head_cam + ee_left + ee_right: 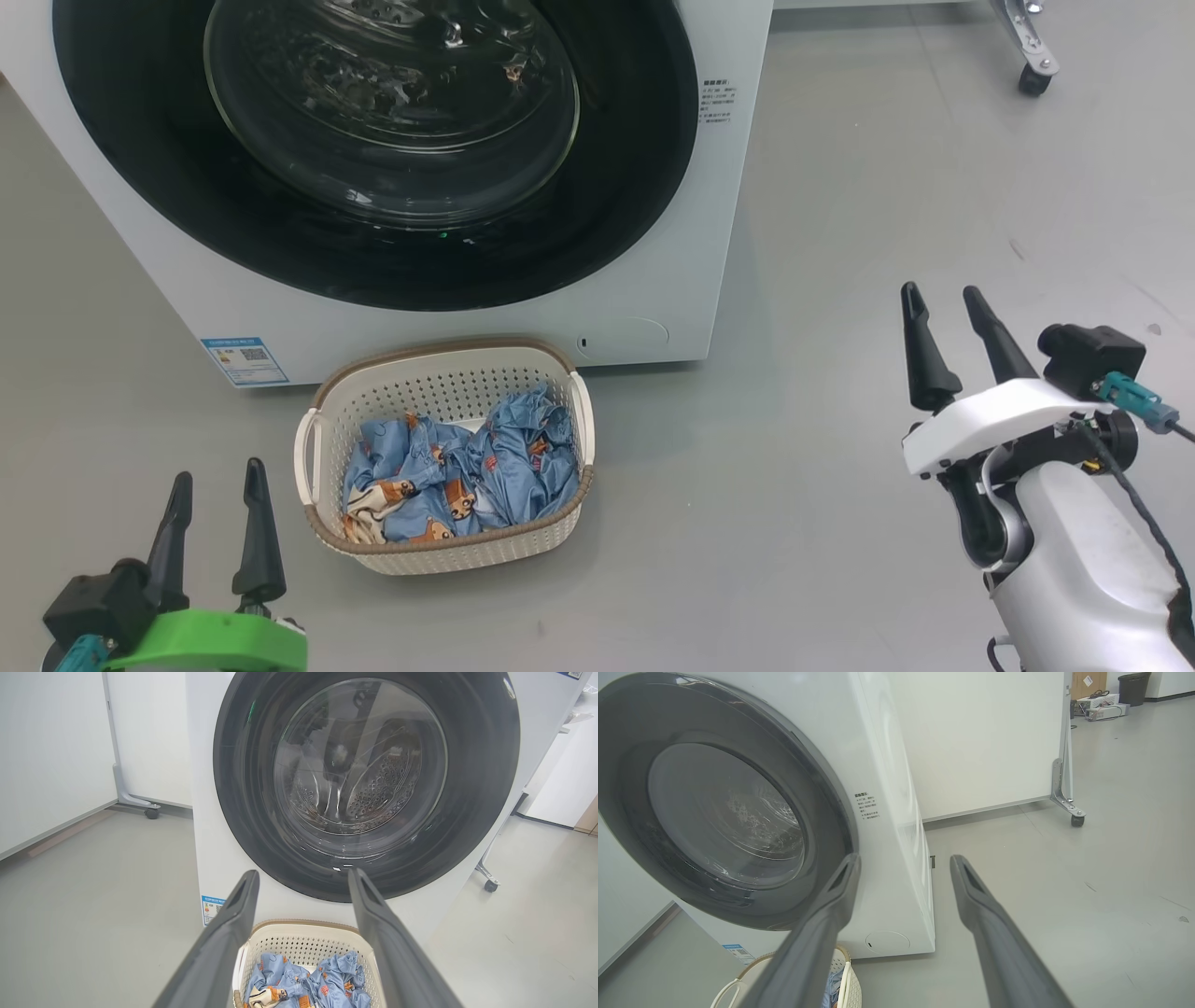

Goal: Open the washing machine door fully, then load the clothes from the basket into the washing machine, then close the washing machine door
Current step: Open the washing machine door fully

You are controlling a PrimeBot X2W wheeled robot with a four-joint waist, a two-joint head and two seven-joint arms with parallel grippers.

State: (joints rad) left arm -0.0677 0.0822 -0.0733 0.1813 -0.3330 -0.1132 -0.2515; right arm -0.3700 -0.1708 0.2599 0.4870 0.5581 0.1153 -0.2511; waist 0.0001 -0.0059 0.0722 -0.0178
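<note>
The white washing machine (pixel 653 280) stands ahead with its black-rimmed round door (pixel 373 252) flat against the front; the steel drum shows through the glass (pixel 359 760). On the floor before it sits the cream basket (pixel 439 383) holding the crumpled light blue clothes (pixel 467 471). My left gripper (pixel 217 476) is open at the lower left, left of the basket and apart from it; the left wrist view has the basket (pixel 303 945) between its fingers (pixel 224 933). My right gripper (pixel 938 291) is open over bare floor right of the machine, empty.
Grey floor (pixel 822 485) stretches to the right of the machine and basket. A caster of a white partition stand (pixel 1032 79) sits at the far right; another partition foot (pixel 150 812) stands left of the machine. A blue label (pixel 245 361) marks the machine's lower corner.
</note>
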